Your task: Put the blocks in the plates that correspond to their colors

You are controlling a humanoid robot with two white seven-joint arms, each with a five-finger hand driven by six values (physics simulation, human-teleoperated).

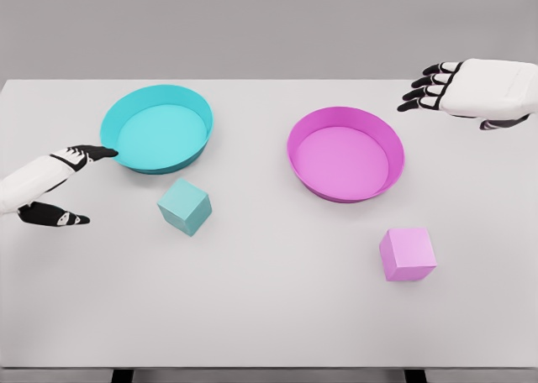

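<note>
Both hands empty with fingers spread, left hand (52,186) at left edge beside teal plate (157,128), right hand (471,89) upper right, teal block (184,206) and pink block (408,254) on table (269,316) below their matching plates.

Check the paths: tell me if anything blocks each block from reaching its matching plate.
Nothing visible does. The teal block sits just in front of the teal plate, and the pink block in front of the pink plate, with bare table between each pair.

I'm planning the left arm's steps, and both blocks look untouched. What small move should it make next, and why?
Probably swing the left hand right and toward the near edge, over the cyan block. Its fingers are open and empty beside the cyan plate, which holds nothing; that block is the nearest one.
</note>
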